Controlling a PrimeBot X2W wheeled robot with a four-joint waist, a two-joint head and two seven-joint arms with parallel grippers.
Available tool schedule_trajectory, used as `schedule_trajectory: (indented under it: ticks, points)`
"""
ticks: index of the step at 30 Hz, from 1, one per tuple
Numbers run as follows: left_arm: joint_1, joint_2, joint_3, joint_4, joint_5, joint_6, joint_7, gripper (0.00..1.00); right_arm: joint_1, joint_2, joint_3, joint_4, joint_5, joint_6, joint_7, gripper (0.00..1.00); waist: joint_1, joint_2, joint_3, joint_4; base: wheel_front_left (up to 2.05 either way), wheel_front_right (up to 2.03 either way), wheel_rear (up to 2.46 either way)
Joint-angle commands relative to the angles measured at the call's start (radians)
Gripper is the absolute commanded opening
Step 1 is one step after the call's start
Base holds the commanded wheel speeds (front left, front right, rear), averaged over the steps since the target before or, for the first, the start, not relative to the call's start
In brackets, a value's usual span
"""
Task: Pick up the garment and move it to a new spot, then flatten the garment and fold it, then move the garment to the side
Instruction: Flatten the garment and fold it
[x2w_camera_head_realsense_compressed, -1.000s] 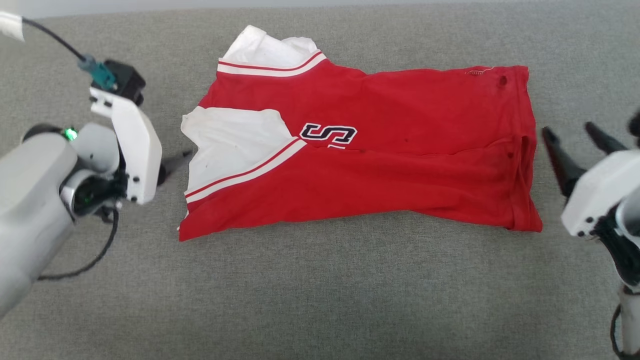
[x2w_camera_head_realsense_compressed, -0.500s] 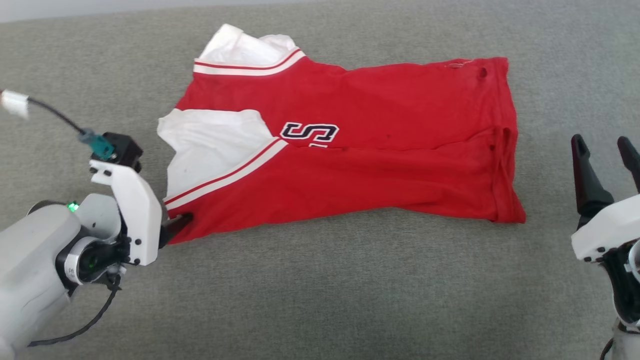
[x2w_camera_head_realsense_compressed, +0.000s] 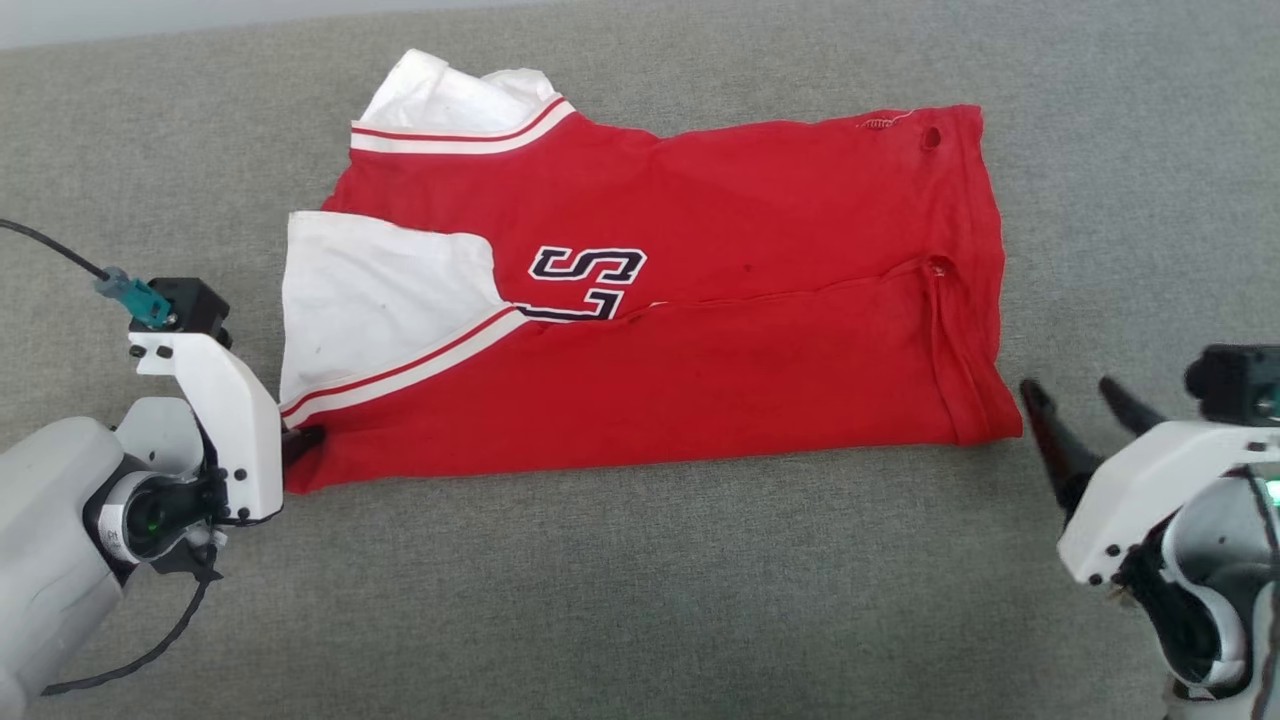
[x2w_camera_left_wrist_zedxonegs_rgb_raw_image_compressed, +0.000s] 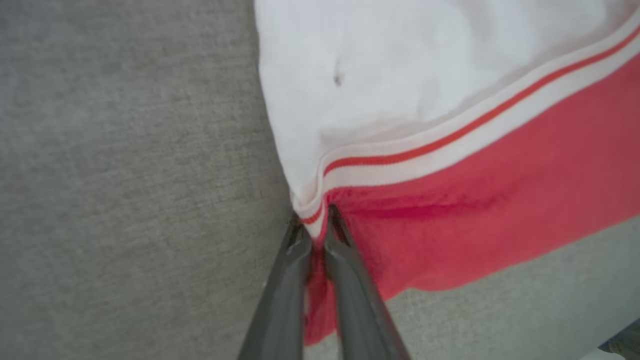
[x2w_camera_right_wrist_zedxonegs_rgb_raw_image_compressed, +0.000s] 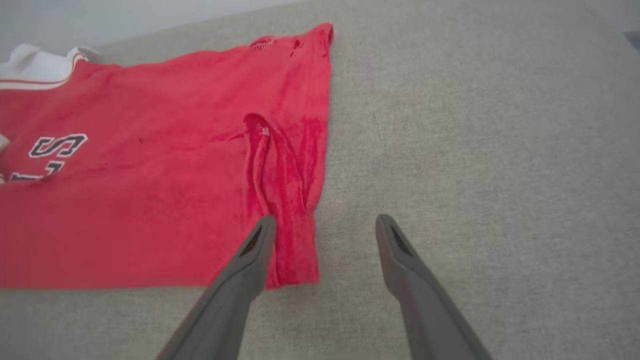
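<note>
Head view: I see the red jersey T-shirt (x2w_camera_head_realsense_compressed: 700, 330) lying flat across the middle of the grey woven surface (x2w_camera_head_realsense_compressed: 640, 600), sleeves toward my left, hem (x2w_camera_head_realsense_compressed: 975, 300) toward my right.
Fold state: the near long side lies doubled over the body, its edge cutting across the black lettering (x2w_camera_head_realsense_compressed: 585, 280); a white sleeve (x2w_camera_head_realsense_compressed: 370, 290) lies on top at the left end.
Left tool (x2w_camera_left_wrist_zedxonegs_rgb_raw_image_compressed: 314, 220): closed on the near-left corner, pinching cloth just where the striped seam (x2w_camera_left_wrist_zedxonegs_rgb_raw_image_compressed: 450, 145) meets the red body.
Right tool (x2w_camera_right_wrist_zedxonegs_rgb_raw_image_compressed: 325, 220): jaws apart, holding nothing, poised at the near-right hem corner; one finger lies over the corner, the other over bare surface. I cannot tell whether it touches the cloth.
Why held so: I judge that a grip on each near corner lets me lift or drag the long edge evenly, without the fold sliding apart.
Edges: the far sleeve sits near the back edge of the surface, where a pale strip begins.
Open room: broad bare surface lies toward me and beyond the hem on my right, with less on my left.
Next need: the right tool has yet to close on its corner.
</note>
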Motion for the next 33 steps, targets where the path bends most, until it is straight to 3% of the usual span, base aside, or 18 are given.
schedule_trajectory:
  ticks: [1,15,16,17,24,33]
  points:
    - [0.051,-0.052,-0.043,0.023,0.003,-0.009,0.019,0.0,0.0,-0.008,0.013,0.016,0.01,0.0,0.04,1.0,0.0,-0.0001,0.0,0.006,0.0,0.0,0.0]
    - [-0.002,-0.112,-0.04,0.077,0.03,-0.063,0.006,0.0,-0.126,-0.049,0.08,0.249,0.002,0.0,0.246,1.0,0.0,-0.0001,0.011,0.052,0.0,0.0,0.0]
    - [-0.002,-0.116,-0.039,0.08,0.029,-0.068,0.003,0.0,-0.133,-0.057,0.095,0.269,-0.001,0.0,0.259,0.58,0.0,-0.0001,0.011,0.055,0.0,0.0,0.0]
    - [-0.001,-0.12,-0.037,0.084,0.028,-0.071,0.0,0.0,-0.14,-0.06,0.102,0.288,0.005,0.0,0.271,0.0,0.0,-0.0001,0.011,0.057,0.0,0.0,0.0]
    - [-0.003,-0.115,-0.031,0.101,0.022,-0.076,0.003,0.0,-0.188,-0.134,0.149,0.312,0.039,-0.001,0.327,0.0,0.0,-0.0001,0.006,0.076,0.0,0.0,0.0]
    - [0.0,-0.05,-0.022,0.031,0.006,-0.044,0.04,0.0,-0.141,-0.233,0.169,0.173,0.126,-0.001,0.457,0.0,0.0,-0.0001,-0.024,0.103,0.0,0.0,0.0]
